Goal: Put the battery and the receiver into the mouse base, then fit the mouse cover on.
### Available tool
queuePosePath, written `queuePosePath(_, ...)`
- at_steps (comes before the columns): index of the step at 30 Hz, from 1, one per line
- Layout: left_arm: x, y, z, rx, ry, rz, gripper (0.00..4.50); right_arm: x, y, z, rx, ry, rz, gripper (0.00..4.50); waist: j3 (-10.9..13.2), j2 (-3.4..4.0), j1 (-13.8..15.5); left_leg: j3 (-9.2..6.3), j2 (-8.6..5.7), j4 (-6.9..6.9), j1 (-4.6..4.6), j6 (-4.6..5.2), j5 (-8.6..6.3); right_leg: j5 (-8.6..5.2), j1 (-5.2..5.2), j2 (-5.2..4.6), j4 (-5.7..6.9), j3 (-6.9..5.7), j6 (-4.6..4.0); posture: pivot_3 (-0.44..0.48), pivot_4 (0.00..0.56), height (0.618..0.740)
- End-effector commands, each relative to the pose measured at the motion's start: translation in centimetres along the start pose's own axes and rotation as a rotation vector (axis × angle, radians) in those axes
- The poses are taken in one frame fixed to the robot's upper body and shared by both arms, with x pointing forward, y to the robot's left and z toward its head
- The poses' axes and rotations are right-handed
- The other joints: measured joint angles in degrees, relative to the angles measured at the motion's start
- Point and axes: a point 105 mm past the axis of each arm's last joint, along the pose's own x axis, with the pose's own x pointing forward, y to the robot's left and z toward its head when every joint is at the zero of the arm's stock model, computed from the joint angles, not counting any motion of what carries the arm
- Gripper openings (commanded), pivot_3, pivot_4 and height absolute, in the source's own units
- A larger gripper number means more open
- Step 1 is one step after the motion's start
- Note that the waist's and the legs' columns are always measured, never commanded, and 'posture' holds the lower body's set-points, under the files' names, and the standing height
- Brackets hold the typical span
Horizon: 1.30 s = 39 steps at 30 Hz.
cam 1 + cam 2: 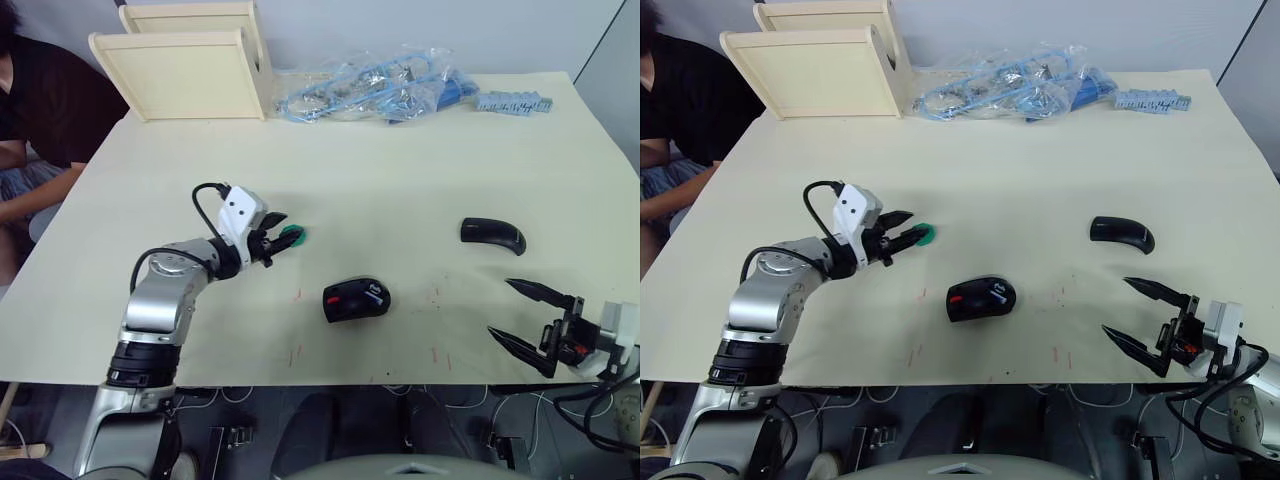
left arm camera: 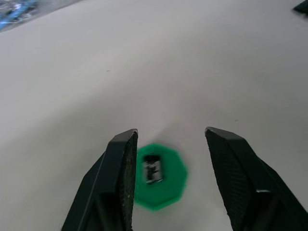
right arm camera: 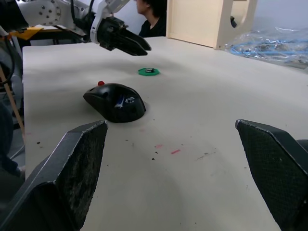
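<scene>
Green disc (image 2: 159,175) carrying small dark receiver (image 2: 152,169), slightly left of centre on table (image 1: 400,160); left gripper (image 2: 168,180) directly over it, fingers spread, receiver's long axis roughly along them, nearer one finger. Black mouse base (image 1: 356,299) with red patch, centre, well apart. Mouse cover (image 1: 492,234) right of it. Right gripper (image 1: 528,318) spread wide, empty, at table edge. Battery not made out.

Bright even light, soft shadows, blurred wrist close-ups
</scene>
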Motion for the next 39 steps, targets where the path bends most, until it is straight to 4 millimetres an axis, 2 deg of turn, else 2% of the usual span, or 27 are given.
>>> queuePosePath(1,-0.4,0.1,0.4,-0.002,-0.012,0.044,2.33,-0.1,-0.2,1.2,-0.03,-0.017,0.006,4.5,0.0,0.0,-0.1,0.0,0.0,0.0,0.01,0.0,0.0,0.0,0.0,0.0,0.01,0.01,0.0,0.0,0.15,0.74)
queuePosePath(9,-0.4,-0.2,-0.6,-0.025,0.004,0.063,2.33,-0.3,-0.4,1.5,-0.027,-0.008,0.015,4.5,0.0,0.0,0.0,0.0,0.0,0.0,0.01,0.0,0.0,0.0,0.0,0.0,0.0,0.01,0.0,0.0,0.15,0.74)
queuePosePath(15,-0.2,0.6,-1.2,-0.053,0.025,0.089,2.33,-0.4,-0.4,1.6,-0.029,-0.003,0.015,4.5,0.0,0.0,0.0,0.0,0.0,0.0,0.01,-0.01,0.0,0.0,0.0,0.0,0.0,0.01,0.0,0.0,0.15,0.74)
queuePosePath(31,0.6,0.3,-1.1,-0.101,0.015,0.099,2.33,-0.1,-0.3,2.2,-0.035,0.011,0.01,4.5,0.0,0.0,0.0,0.0,-0.01,0.0,0.0,-0.02,0.01,0.0,0.0,-0.01,0.0,0.01,0.0,0.0,0.15,0.74)
queuePosePath(34,0.6,0.3,-1.0,-0.104,0.011,0.104,1.64,-0.1,-0.3,2.2,-0.031,0.013,0.01,4.5,0.0,0.0,0.1,0.0,-0.01,0.0,0.0,-0.02,0.01,0.0,0.0,-0.01,0.0,0.01,0.0,0.0,0.15,0.74)
queuePosePath(35,0.6,0.4,-1.1,-0.096,0.017,0.11,1.25,-0.1,-0.3,2.2,-0.03,0.013,0.011,4.5,0.0,0.0,0.0,0.0,-0.01,0.0,0.0,-0.02,0.01,0.0,0.0,-0.01,0.0,0.01,0.0,0.0,0.15,0.74)
queuePosePath(39,0.6,0.4,-1.2,-0.101,0.02,0.119,1.25,-0.1,-0.3,2.2,-0.028,0.015,0.014,4.5,0.0,0.0,0.0,0.0,-0.01,0.0,0.0,-0.02,0.01,0.0,0.0,-0.01,0.0,0.01,0.0,0.0,0.15,0.74)
